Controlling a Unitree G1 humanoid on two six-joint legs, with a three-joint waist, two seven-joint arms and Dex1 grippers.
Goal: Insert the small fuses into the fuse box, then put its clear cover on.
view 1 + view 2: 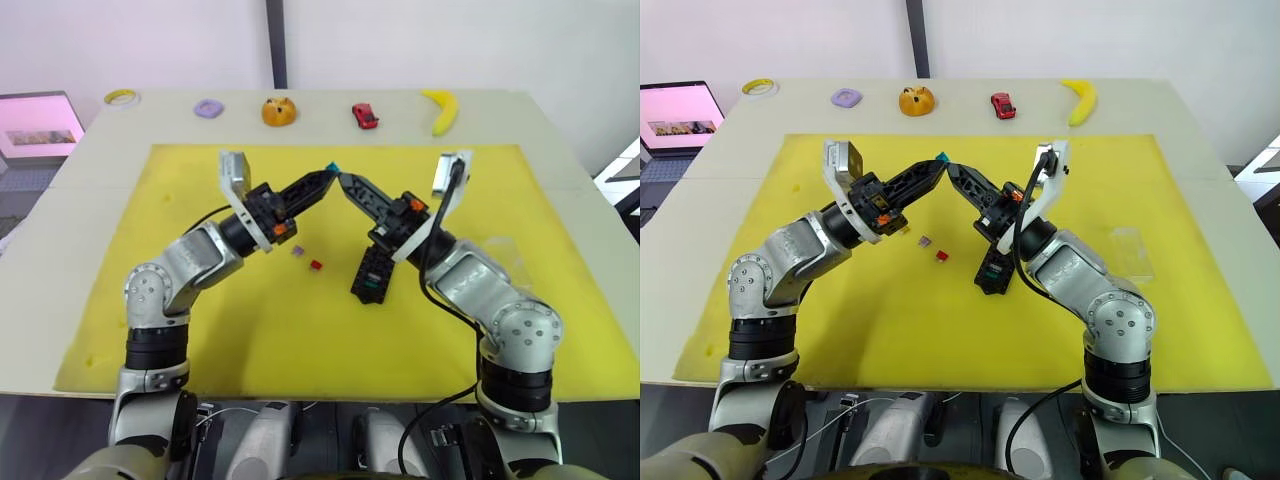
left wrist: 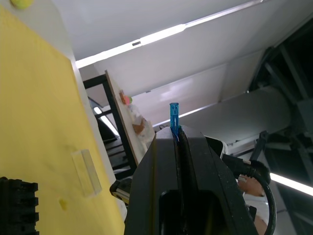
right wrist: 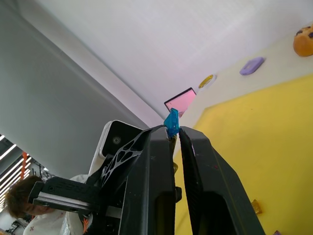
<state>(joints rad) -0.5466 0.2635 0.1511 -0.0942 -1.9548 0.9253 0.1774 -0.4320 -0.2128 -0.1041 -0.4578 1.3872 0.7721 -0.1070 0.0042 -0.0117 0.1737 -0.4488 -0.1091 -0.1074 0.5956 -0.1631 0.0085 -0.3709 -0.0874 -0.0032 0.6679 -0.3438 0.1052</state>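
Above the fuse box [image 1: 373, 276], the left gripper [image 1: 328, 178] pinches a blue fuse [image 1: 333, 168]; the right gripper [image 1: 347, 181], fingers nearly closed, meets it. The clear cover [image 1: 1132, 250] lies beside the box.

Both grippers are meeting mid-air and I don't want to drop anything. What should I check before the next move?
1. Left gripper clamps the blue fuse: ok.
2. Right gripper has hold of that fuse: cannot tell; its tip meets it.
3. Fuse box on the mat, slots unobstructed: cannot tell; the right arm partly covers it.
4. Red fuse and purple fuse lie loose on the mat beside the box: ok.
5. Cover off the box, lying on the mat: ok.
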